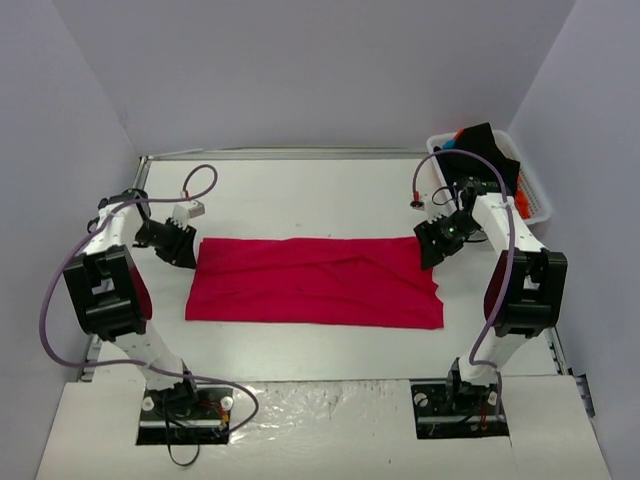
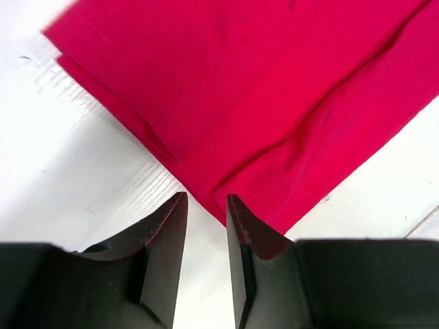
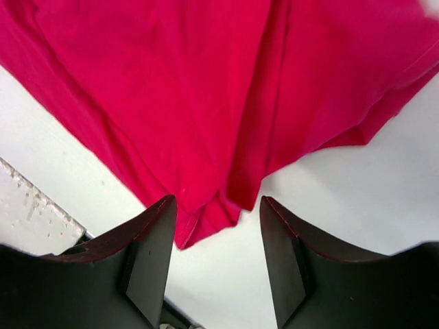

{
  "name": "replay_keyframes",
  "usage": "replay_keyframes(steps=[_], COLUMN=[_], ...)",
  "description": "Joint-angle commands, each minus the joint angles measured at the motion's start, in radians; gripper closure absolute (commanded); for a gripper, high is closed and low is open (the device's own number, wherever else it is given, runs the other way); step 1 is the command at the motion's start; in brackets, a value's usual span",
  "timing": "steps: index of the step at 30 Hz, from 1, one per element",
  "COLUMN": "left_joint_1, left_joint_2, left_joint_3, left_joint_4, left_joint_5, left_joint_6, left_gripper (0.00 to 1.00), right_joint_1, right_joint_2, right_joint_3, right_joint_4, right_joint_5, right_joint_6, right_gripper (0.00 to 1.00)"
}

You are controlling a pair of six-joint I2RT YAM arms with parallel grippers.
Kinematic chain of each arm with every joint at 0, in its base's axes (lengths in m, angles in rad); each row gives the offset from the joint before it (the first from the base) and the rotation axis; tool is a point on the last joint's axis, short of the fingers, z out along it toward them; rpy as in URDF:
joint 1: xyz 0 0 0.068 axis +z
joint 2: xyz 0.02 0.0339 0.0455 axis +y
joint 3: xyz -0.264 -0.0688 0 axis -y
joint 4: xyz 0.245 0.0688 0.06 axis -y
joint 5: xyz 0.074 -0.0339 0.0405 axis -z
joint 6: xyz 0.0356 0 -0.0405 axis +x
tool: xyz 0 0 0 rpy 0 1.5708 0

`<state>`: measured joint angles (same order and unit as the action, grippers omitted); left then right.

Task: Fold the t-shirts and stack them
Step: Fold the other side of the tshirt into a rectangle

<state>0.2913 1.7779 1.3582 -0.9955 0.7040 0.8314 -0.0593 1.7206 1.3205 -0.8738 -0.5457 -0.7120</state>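
Observation:
A crimson-red t-shirt [image 1: 315, 282] lies flat on the white table, folded into a long rectangle. My left gripper [image 1: 185, 255] sits at its far left corner. In the left wrist view the shirt [image 2: 274, 103] has its corner just ahead of the gripper [image 2: 206, 199], whose jaws stand slightly apart with only table between them. My right gripper [image 1: 428, 250] sits at the far right corner. In the right wrist view the gripper [image 3: 218, 200] is partly open and the shirt [image 3: 206, 89] has a folded corner hanging just ahead of the tips. No neck label shows.
A white slatted basket [image 1: 535, 190] stands at the back right and holds a black shirt [image 1: 485, 150], with bits of orange cloth [image 1: 521, 206] and blue cloth [image 1: 447, 143]. Grey walls enclose the table on three sides.

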Motion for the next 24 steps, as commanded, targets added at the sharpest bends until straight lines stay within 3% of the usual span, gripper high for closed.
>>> replay_keyframes(steps=[1,8,19,23,24], left_joint_1=[0.011,0.012,0.012,0.012,0.014], left_joint_2=[-0.115,-0.210,-0.253,-0.255,-0.255], left_joint_3=[0.016,-0.031,-0.059,-0.054,-0.054], left_joint_4=[0.024,0.107,0.116,0.113,0.116], left_joint_5=[0.031,-0.009,-0.018,-0.023,-0.021], left_joint_6=[-0.063,-0.207,-0.270,-0.278,-0.279], left_gripper=[0.71,0.71,0.69,0.70,0.70], right_joint_1=[0.001,0.052,0.082,0.082,0.084], right_joint_2=[0.081,0.310,0.553,0.557,0.545], right_joint_3=[0.114,0.324,0.430,0.415,0.410], right_joint_4=[-0.047,-0.082,-0.103,-0.102,-0.102], right_joint_5=[-0.077,-0.143,-0.171,-0.181,-0.186], right_joint_6=[-0.010,-0.049,-0.104,-0.119,-0.118], right_gripper=[0.52,0.55,0.59,0.79,0.88])
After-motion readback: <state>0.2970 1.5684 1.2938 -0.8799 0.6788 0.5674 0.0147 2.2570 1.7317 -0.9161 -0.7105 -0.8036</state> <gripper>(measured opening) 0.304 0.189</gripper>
